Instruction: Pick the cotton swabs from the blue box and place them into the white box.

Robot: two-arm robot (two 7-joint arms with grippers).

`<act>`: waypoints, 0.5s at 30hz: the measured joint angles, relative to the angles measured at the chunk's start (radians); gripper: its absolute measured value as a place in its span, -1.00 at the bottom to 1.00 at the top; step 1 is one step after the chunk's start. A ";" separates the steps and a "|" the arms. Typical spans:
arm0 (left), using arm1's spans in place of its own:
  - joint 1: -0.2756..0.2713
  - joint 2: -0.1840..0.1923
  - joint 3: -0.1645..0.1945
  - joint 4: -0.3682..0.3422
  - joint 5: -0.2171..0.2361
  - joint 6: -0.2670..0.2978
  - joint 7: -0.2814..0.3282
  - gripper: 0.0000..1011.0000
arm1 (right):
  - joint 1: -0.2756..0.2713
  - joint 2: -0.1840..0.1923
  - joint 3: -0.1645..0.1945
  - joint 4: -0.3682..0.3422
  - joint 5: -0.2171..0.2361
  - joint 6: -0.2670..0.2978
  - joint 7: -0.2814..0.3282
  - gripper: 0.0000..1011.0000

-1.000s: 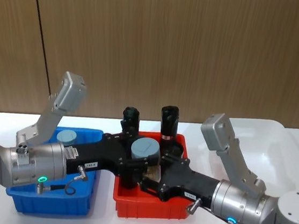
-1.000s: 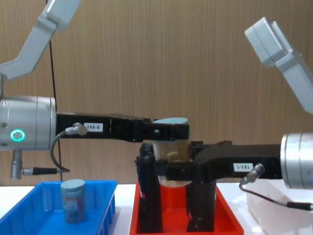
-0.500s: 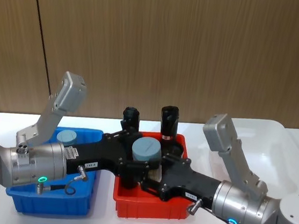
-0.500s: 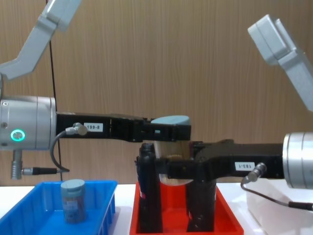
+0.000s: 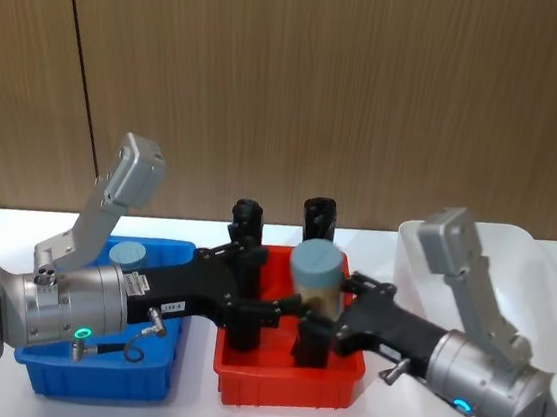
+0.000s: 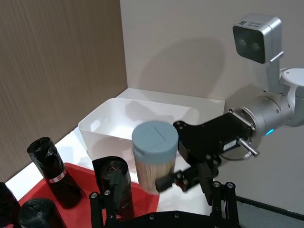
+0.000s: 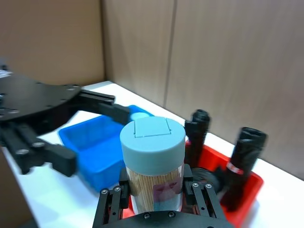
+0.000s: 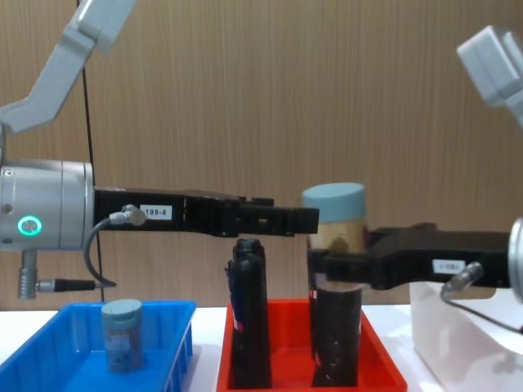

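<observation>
Upright, lid up, a clear plastic jar (image 7: 152,156) with flat grey-blue lid is pinched in the right pincer (image 7: 154,191). Beside it the left pincer (image 5: 266,285) gapes empty; beyond that pincer a second jar (image 8: 122,335) stands in the smooth blue box (image 8: 49,361).

Swab jar (image 5: 313,278) is made of clear plastic, lid (image 5: 313,256) matt. Blue box (image 5: 88,380) and red tray (image 5: 278,386): glossy plastic. Wall (image 5: 272,87) is wood-grained.

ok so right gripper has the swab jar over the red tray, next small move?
Probably carry the jar to the robot's right, toward the white box. The right gripper is shut on it, it hangs above the red tray and the black rolls, and the left gripper is open and apart from it.
</observation>
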 joint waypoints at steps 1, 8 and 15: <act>0.000 0.000 0.000 0.000 0.000 0.000 0.000 0.99 | -0.001 0.002 0.002 0.000 0.001 -0.002 -0.007 0.25; 0.000 0.000 0.000 0.000 0.000 0.000 0.000 0.99 | -0.006 0.028 0.032 0.008 0.017 -0.016 -0.065 0.25; 0.000 0.000 0.000 0.000 0.000 0.000 0.000 0.99 | -0.005 0.053 0.063 0.026 0.033 -0.025 -0.107 0.25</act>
